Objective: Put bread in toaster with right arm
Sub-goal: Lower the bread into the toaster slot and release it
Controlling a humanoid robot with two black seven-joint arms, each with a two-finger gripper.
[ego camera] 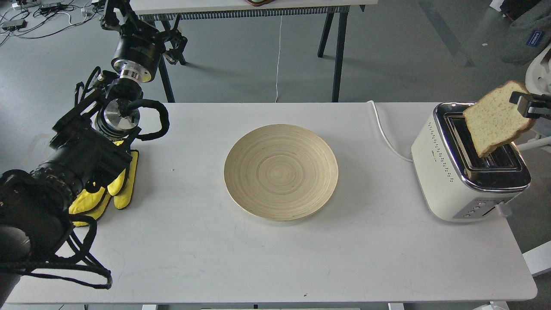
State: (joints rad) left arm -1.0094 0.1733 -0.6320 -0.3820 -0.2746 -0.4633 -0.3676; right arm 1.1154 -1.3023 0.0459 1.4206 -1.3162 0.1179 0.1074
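At the far left your left arm rises from the lower corner past a yellow cloth (116,185) that lies on the worktop (193,258); its end effector (174,43) hangs beyond the back edge, too dark and small for you to tell whether it is open or closed. In the middle sits a round wooden plate (280,172), with nothing on it. Further right a white cord (385,133) runs across the worktop to the toaster (447,172), which stands near the right edge with its two slots facing up. The bread (495,118) hangs tilted above the toaster, its lower corner just over or just inside the near slot; you cannot tell if it touches the chrome. The right end effector (523,103) comes in from the right edge and grips the slice at its upper crust. From here the risk lies in that tilt: if the slice goes down skewed to the slot, its corner could catch on the chrome rim and bend or tear, and a release from this height could leave it lying across the top. A push against the rim could also shift the toaster toward the edge. No writing on the toaster is readable; a small blue label (535,38) in the background is too blurred to read.
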